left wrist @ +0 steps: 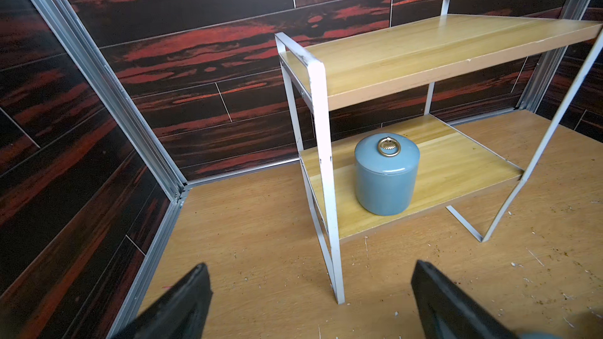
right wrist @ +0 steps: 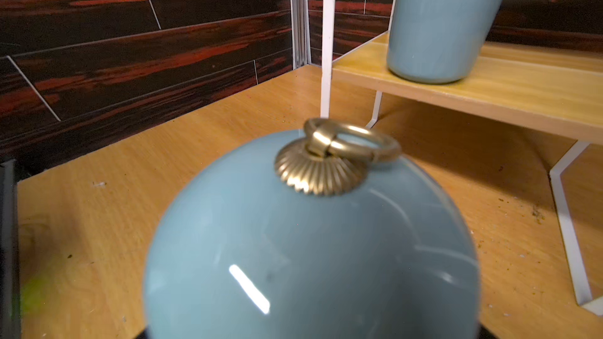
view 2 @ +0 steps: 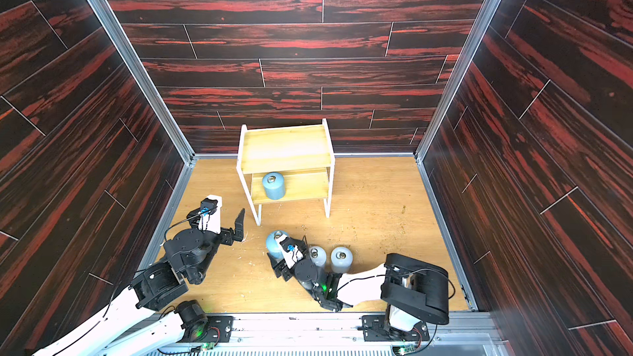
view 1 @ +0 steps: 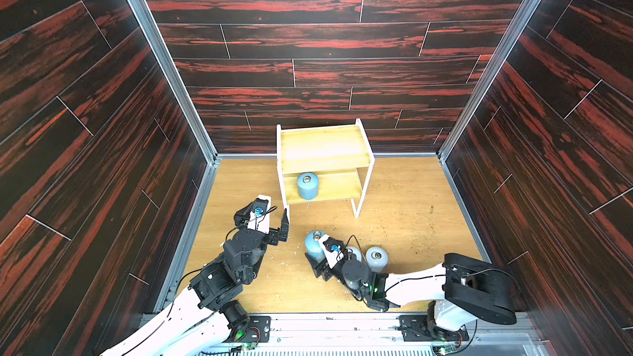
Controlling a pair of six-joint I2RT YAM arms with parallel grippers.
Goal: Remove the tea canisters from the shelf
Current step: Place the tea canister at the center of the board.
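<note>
- Right pincer [view 1: 315,257] clamped around held blue canister [view 1: 313,243], lower centre in a top view.
- Left pincer [left wrist: 311,264] gapes wide, apart from second blue canister [left wrist: 386,174], mid-frame on the shelf [left wrist: 424,50].

A two-tier rack [view 2: 286,162] of yellowish wood boards and white side frames is seen at the centre of the frame. It is set on a light wooden tabletop [view 2: 376,207] enclosed by dark red-streaked wall panels [view 2: 291,46]. A light blue cylindrical canister [view 2: 273,185] with a metal ring on its lid is stood upright on the left part of the lower board. At lower centre, a second light blue canister [view 2: 275,242] is clasped by the black right gripper [view 2: 276,256]. Just right of it, a white rounded canister [view 2: 318,255] and another white canister [view 2: 341,259] are stood side by side. At lower left, the black left gripper [view 2: 221,219] is held beside the rack's front left leg, jaws spread wide.
</note>
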